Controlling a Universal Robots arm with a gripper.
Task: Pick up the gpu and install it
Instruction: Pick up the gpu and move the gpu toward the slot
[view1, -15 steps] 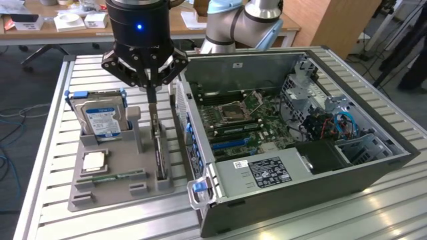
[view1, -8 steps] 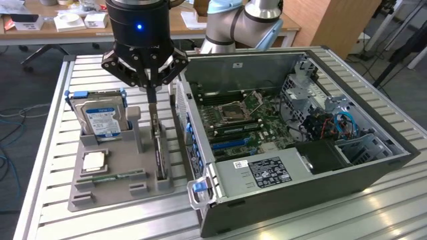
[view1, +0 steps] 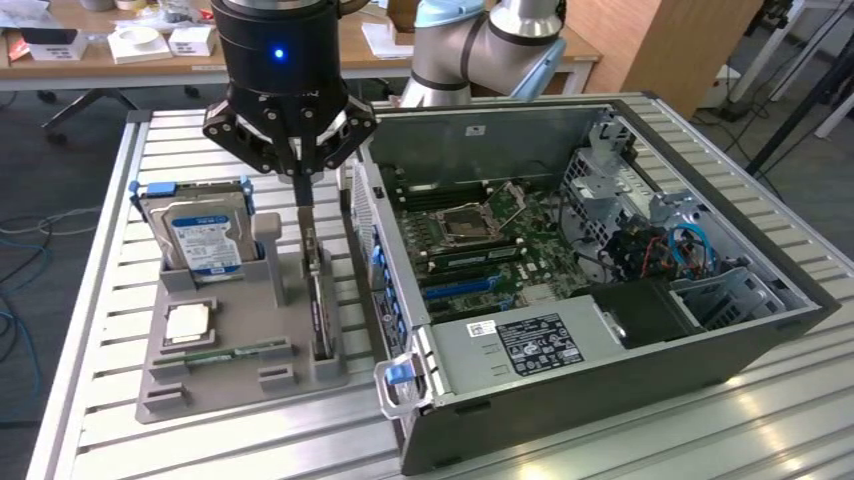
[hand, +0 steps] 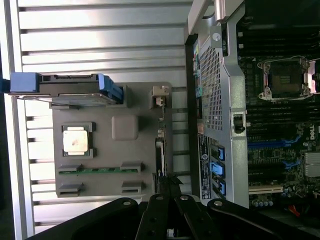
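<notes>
The gpu (view1: 320, 300) is a thin dark card standing on edge in a slot along the grey holder tray (view1: 214, 388), on the side nearest the computer case. My gripper (view1: 304, 198) hangs straight above the card's far end, its fingers shut together into one narrow blade with nothing visibly between them. Whether the tips touch the card's top edge I cannot tell. In the wrist view the gpu (hand: 161, 145) appears edge-on as a dark line, and the gripper (hand: 170, 182) meets over one end of it. The open case (view1: 601, 300) shows its motherboard (view1: 481, 240).
The tray also holds a silver hard drive (view1: 200, 235) with a blue-white label, a CPU (view1: 187, 322) and a green RAM stick (view1: 234, 352). The case's side wall (view1: 380, 260) rises close beside the card. A power supply (view1: 527, 345) fills the case's near end. The slatted table (view1: 107, 300) lies around.
</notes>
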